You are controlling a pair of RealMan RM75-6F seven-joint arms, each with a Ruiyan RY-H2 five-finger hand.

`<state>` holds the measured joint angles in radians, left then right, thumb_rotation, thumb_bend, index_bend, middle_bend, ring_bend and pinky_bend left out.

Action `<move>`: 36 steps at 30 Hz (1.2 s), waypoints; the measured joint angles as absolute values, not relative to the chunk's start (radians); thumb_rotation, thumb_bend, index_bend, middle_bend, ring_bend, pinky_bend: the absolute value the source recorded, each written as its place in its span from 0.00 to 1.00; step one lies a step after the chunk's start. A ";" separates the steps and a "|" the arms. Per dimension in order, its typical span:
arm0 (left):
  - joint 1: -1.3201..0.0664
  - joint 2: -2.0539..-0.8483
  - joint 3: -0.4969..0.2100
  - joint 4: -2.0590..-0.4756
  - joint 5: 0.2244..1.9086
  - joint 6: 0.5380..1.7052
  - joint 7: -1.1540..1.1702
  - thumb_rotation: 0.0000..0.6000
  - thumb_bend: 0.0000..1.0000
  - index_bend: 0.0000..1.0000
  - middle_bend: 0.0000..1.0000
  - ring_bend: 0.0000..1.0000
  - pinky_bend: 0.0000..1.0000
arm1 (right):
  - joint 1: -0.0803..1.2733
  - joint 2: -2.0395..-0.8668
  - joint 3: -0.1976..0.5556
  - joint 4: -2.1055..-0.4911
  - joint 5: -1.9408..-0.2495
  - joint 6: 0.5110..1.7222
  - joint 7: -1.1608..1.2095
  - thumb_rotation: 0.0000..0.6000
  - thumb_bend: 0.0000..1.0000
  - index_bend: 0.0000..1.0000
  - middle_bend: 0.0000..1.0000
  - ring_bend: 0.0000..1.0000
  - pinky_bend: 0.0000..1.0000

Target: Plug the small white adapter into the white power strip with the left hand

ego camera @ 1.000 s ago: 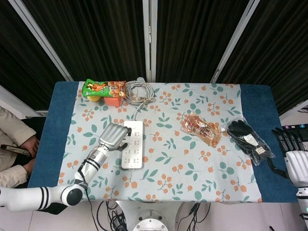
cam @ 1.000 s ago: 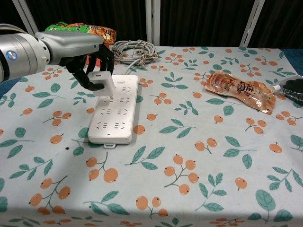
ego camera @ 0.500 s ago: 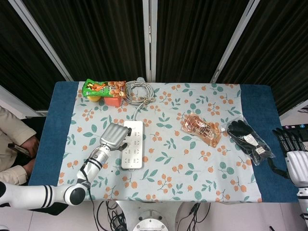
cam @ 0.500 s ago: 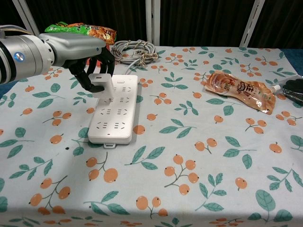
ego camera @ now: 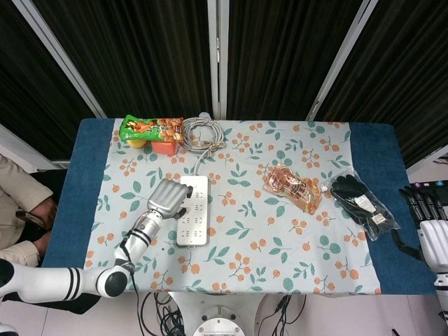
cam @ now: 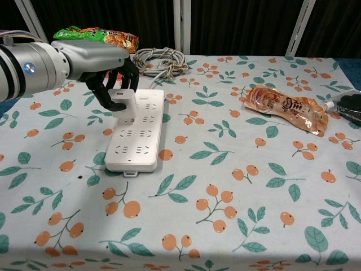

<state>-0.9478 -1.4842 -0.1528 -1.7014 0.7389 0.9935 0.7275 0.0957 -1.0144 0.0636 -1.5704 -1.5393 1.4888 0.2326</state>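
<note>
The left hand [cam: 110, 79] is gripping the small white adapter [cam: 124, 103], apparently seating it into the white power strip [cam: 137, 132] beneath it, with release left.

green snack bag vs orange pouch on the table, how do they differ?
The green snack bag lies at the far left of the cloth, beside the coiled cable; the orange pouch lies right of centre, by the black gloves. The bag is mostly green with orange print; the pouch is orange and partly see-through. The bag lies square to the table's far edge; the pouch lies at a slant. The bag rests on top of a red and a yellow object, the pouch lies flat, both touched by neither hand.
</note>
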 measured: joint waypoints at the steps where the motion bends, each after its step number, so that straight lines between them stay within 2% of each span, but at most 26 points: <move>1: -0.950 -1.484 -0.151 -1.702 0.735 0.995 0.729 1.00 0.50 0.65 0.69 0.53 0.56 | 0.096 -1.015 0.064 -1.570 -1.540 1.489 0.233 1.00 0.33 0.00 0.05 0.00 0.00; 36: -0.986 -1.511 -0.123 -1.666 0.682 1.009 0.728 1.00 0.50 0.68 0.72 0.53 0.56 | 0.091 -1.017 0.064 -1.562 -1.537 1.489 0.238 1.00 0.33 0.00 0.05 0.00 0.00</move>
